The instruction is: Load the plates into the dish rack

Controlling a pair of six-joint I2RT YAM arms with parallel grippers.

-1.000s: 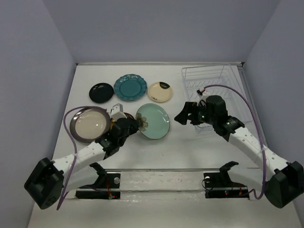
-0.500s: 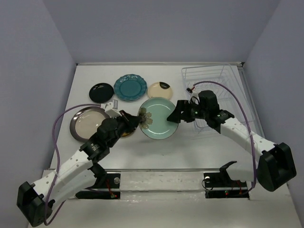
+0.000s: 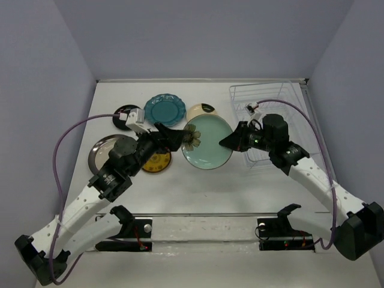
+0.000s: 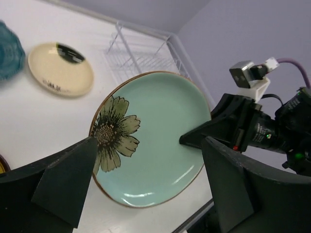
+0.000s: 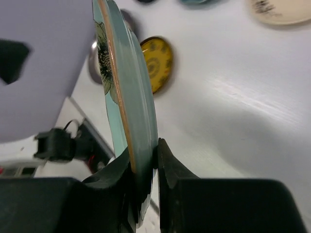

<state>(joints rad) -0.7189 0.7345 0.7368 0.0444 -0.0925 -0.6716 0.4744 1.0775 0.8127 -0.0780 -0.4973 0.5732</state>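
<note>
The pale mint plate with a flower (image 3: 207,144) hangs tilted above the table, gripped at its right rim by my right gripper (image 3: 231,141). In the right wrist view the mint plate (image 5: 127,92) stands edge-on, pinched between the shut jaws of the right gripper (image 5: 146,167). My left gripper (image 3: 174,137) is open at the plate's left rim; in its wrist view the fingers of the left gripper (image 4: 150,189) stand wide apart on either side of the mint plate (image 4: 155,145). The white wire dish rack (image 3: 264,102) sits at the back right, behind the right arm.
On the table lie a scalloped teal plate (image 3: 165,110), a cream plate (image 3: 200,110), a small black plate (image 3: 122,114) partly behind the left wrist, a small yellow plate (image 3: 156,161) and a silver plate (image 3: 101,153) under the left arm.
The left gripper lifted the mint plate toward the right gripper, then let go and opened. The right gripper closed on the plate's right rim. The yellow plate is now uncovered.
</note>
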